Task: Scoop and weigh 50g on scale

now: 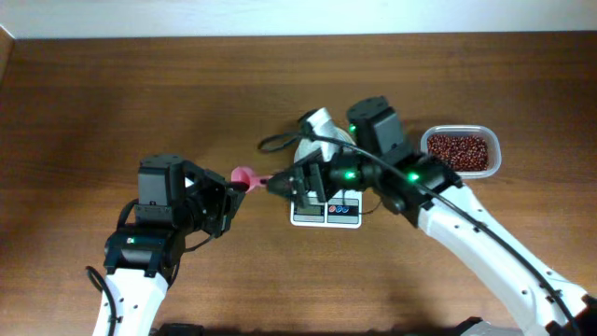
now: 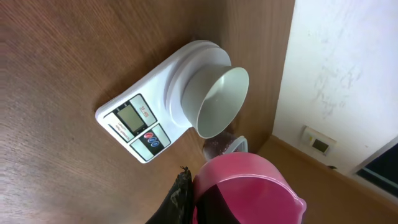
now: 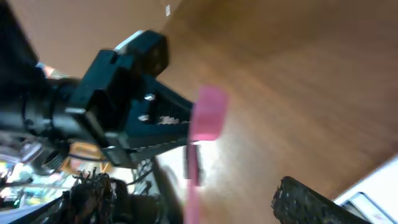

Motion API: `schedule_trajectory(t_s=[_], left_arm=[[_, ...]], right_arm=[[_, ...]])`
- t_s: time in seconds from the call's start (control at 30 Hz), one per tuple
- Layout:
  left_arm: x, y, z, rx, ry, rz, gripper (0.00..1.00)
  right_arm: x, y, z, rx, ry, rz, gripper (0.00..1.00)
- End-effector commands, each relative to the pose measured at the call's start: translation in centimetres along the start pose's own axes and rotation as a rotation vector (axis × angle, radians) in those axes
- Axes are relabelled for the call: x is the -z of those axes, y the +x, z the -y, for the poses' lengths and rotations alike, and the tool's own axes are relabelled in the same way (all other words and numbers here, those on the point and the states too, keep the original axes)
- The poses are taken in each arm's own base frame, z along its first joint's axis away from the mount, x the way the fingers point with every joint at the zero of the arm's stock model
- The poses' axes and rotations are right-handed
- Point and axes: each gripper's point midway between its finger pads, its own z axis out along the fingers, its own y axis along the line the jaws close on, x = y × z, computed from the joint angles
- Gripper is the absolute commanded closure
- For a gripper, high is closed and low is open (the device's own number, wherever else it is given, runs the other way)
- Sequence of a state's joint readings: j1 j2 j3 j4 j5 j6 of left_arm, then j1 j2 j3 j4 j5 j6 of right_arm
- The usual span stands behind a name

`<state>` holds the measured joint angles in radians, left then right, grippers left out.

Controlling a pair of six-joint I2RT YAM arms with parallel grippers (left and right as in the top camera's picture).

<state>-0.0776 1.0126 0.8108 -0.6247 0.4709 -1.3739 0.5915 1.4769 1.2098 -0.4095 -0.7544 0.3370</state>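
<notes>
1. Overhead: looks straight down from afar over the whole brown wooden bench (image 1: 140, 84).
2. Left wrist: close and low, facing the small white rectangular digital scale (image 2: 134, 124) at 10 o'clock.
3. Right wrist: close, blurred, facing the pink plastic scoop (image 3: 205, 115), which all three views share.

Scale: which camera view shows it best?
Left wrist: the scale lies whole and unobstructed, display, buttons and bowl visible. Overhead, the right arm covers most of it. Right wrist shows it nowhere clearly.

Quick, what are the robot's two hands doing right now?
Left gripper: closed, holding the pink scoop.
Right gripper: open, holding nothing.
</notes>
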Motion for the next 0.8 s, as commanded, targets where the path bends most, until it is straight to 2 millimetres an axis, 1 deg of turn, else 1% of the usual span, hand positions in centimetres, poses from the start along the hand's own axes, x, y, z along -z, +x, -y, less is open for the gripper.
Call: schedule_trajectory(t_s=[0.0,0.03,0.07,0.13,0.2,0.23,0.37,0.4,0.43,0.63,0.67,0.77], left_arm=[[0.1,0.1,0.0,0.011,-0.001,-0.003,1.00],[0.1,0.1,0.0,0.013,-0.005,-0.003,1.00],[0.1,0.1,-0.2,0.017,-0.012,-0.005,1.00],[0.1,0.2,-0.4,0.021,-0.019,-0.007,1.00],[0.1,0.3,-0.6,0.025,-0.026,-0.016,1.00],[0.1,0.8,-0.5,0.027,-0.022,-0.043,1.00],[0.2,1.6,-0.4,0.028,-0.015,-0.088,1.00],[0.2,1.7,-0.4,0.028,-0.014,-0.095,1.00],[0.2,1.7,-0.4,0.028,-0.014,-0.095,1.00],[0.2,1.7,-0.4,0.028,-0.013,-0.095,1.00],[0.2,1.7,-0.4,0.028,-0.013,-0.095,1.00],[0.2,1.7,-0.4,0.028,-0.014,-0.095,1.00]], right_arm=[[-1.0,0.3,-1.6,0.042,-0.018,-0.012,0.21],[-1.3,0.5,-1.8,0.049,-0.014,-0.014,0.25],[-1.4,0.5,-2.0,0.052,-0.018,-0.017,0.34],[-1.4,0.3,-1.5,0.052,0.011,-0.006,0.40],[-1.4,0.1,-1.4,0.057,0.017,0.002,0.42],[-1.4,0.0,-0.8,0.055,0.052,0.013,0.42],[-1.4,0.1,-0.7,0.052,0.053,0.010,0.44],[-1.4,0.0,-0.7,0.053,0.053,0.010,0.50],[-1.4,0.1,-0.7,0.052,0.053,0.010,0.53],[-1.4,0.7,-0.5,0.034,0.061,-0.013,0.65],[-1.4,0.9,-0.4,0.026,0.064,-0.021,0.69],[-1.4,0.9,-0.4,0.026,0.064,-0.022,0.70]])
